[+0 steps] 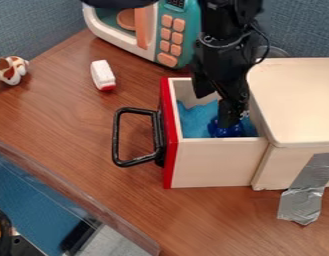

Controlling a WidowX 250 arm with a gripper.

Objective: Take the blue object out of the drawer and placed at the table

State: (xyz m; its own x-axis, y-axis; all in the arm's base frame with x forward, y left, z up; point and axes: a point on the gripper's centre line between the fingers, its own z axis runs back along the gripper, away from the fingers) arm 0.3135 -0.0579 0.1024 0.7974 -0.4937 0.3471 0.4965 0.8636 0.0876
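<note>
The hand (214, 110), spread wide at the open drawer (210, 162), should centre on the dark blue object (223, 131) just beneath it, close gently, then lift straight up.

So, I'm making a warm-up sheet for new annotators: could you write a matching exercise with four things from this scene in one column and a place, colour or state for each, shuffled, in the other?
Things
1. Toy microwave
2. Drawer handle
3. Dark blue object
4. Silver tape

Descriptions
A. Inside the open drawer
B. Running from the side of the pale box down onto the tabletop
C. Teal, with orange buttons
D. Black, attached to a red front

Right pairs: 1-C; 2-D; 3-A; 4-B
</note>
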